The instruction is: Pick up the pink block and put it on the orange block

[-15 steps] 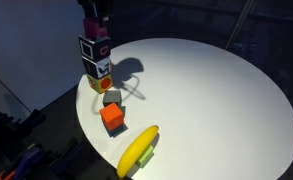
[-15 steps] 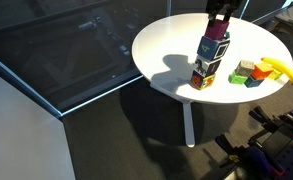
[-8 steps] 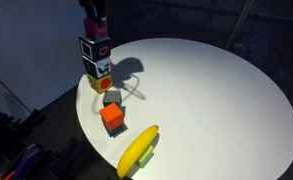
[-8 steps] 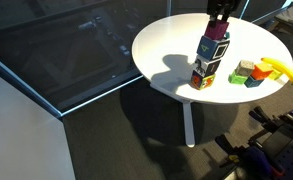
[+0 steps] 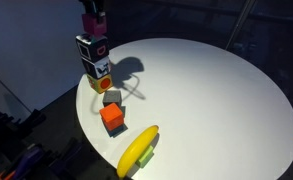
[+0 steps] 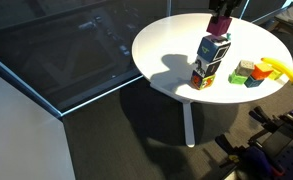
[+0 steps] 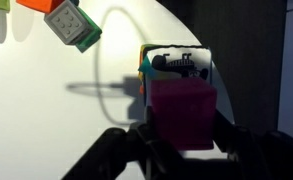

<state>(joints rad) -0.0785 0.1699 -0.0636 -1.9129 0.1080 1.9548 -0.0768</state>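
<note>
In the wrist view the pink block (image 7: 183, 105) fills the gap between my gripper's (image 7: 183, 135) dark fingers (image 7: 136, 140), which are shut on it. Right beneath it is the top of a black-and-white patterned cube (image 7: 178, 60). In both exterior views my gripper (image 5: 93, 20) (image 6: 221, 17) stands over the stack of patterned cubes (image 5: 94, 58) (image 6: 210, 55) near the table's rim, and the pink block is plainly visible below the fingers. The orange block (image 5: 112, 118) (image 6: 239, 76) rests on a dark blue block a short way from the stack, and its edge shows in the wrist view (image 7: 36, 4).
The round white table (image 5: 206, 100) also carries a small grey cube (image 5: 111, 98) between stack and orange block, a yellow banana (image 5: 138, 150) (image 6: 278, 68) and a green piece (image 5: 147, 155) beside it. A grey-green cube (image 7: 72, 25) shows in the wrist view. Dark floor surrounds the table.
The jaws have shut on the pink block at the top of the stack. The gripper stands slightly higher than before; the rest of the table is unchanged.
</note>
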